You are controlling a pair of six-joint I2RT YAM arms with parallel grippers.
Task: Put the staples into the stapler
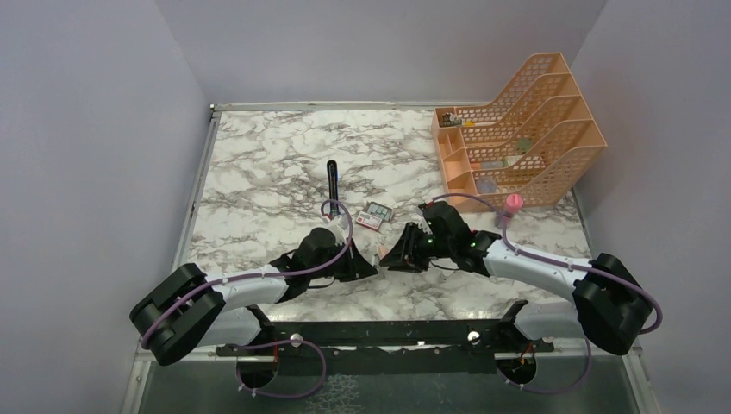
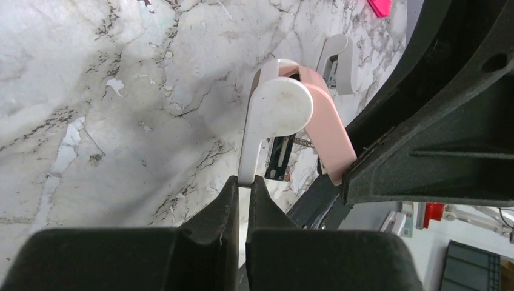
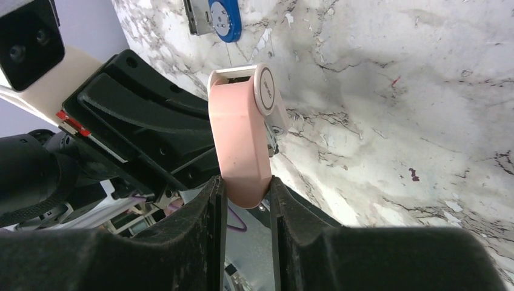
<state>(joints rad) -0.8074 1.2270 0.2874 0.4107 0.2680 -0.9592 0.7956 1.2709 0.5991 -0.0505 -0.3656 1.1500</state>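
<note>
The blue stapler with the black top arm point(image 1: 332, 179) lies on the marble table point(image 1: 259, 164), apart from both grippers; its blue end shows in the right wrist view point(image 3: 219, 18). The staples, a pink-and-white box with a grey tray point(image 1: 374, 216), lie just beyond the grippers. Both grippers hold a second small pink-and-white stapler, hinged open, above the table. My left gripper point(image 2: 244, 182) is shut on its white base arm point(image 2: 276, 109). My right gripper point(image 3: 245, 185) is shut on its pink top arm point(image 3: 239, 139). Its metal channel and spring point(image 2: 280, 154) show between the arms.
An orange desk organiser point(image 1: 517, 129) with small items stands at the back right. A pink-capped object point(image 1: 512, 205) stands in front of it. A small white clip-like piece point(image 2: 336, 54) lies on the marble beyond the held stapler.
</note>
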